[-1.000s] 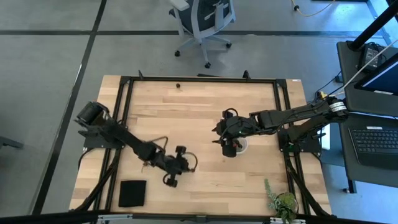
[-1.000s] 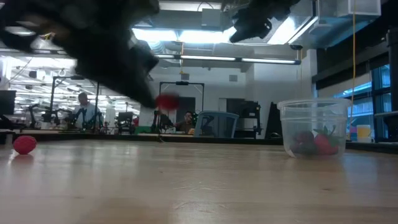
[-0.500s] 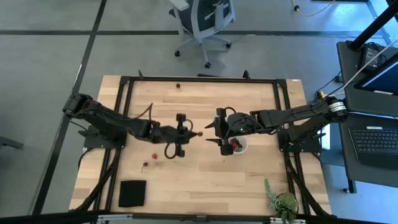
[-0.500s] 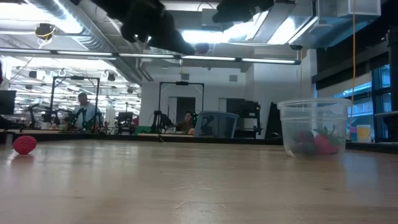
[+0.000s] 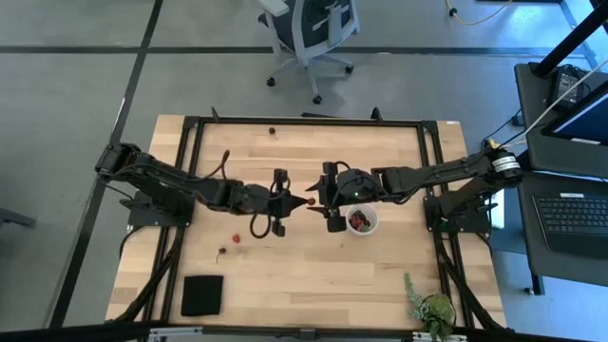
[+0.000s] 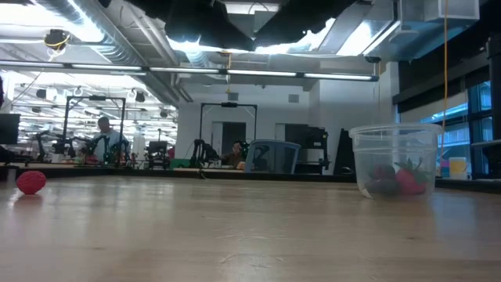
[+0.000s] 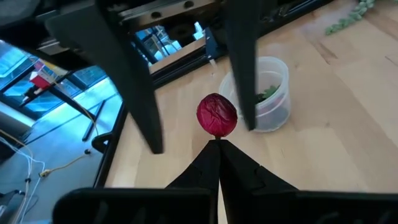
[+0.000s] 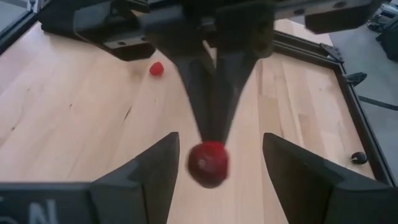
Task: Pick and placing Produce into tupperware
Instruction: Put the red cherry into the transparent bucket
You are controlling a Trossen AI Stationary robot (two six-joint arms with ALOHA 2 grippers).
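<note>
Overhead, at the lower left of the table (image 5: 313,152), a flat black pad (image 5: 202,294) lay near the front edge. Right of and above it, 2 loose fruits (image 5: 236,239) sat on the bare wood, and the low view showed 1 red fruit (image 6: 30,182) on the table surface at the far left of the frame.

Toward the middle of the frame, the left gripper (image 5: 302,202) reached in from the left, its fingers pinched narrow on a dark red fruit (image 5: 311,201) held at the very tips. The left wrist view showed that fruit (image 7: 217,115) clamped at the point where the fingertips (image 7: 211,158) met.

Just right of it, nearly nose to nose, the right gripper (image 5: 328,200) faced the left one with its jaws spread wide and nothing between them but the offered fruit. In the right wrist view the fruit (image 8: 208,163) hung between the 2 wide-set fingers (image 8: 146,171), touching neither.

Right again, just beside the right gripper, stood the tupperware (image 5: 362,221), upright, with several red fruits and a bit of green inside; the low view showed it (image 6: 394,160) at the right of the frame.

At the lower right of the table stood a leafy green plant (image 5: 429,306).
</note>
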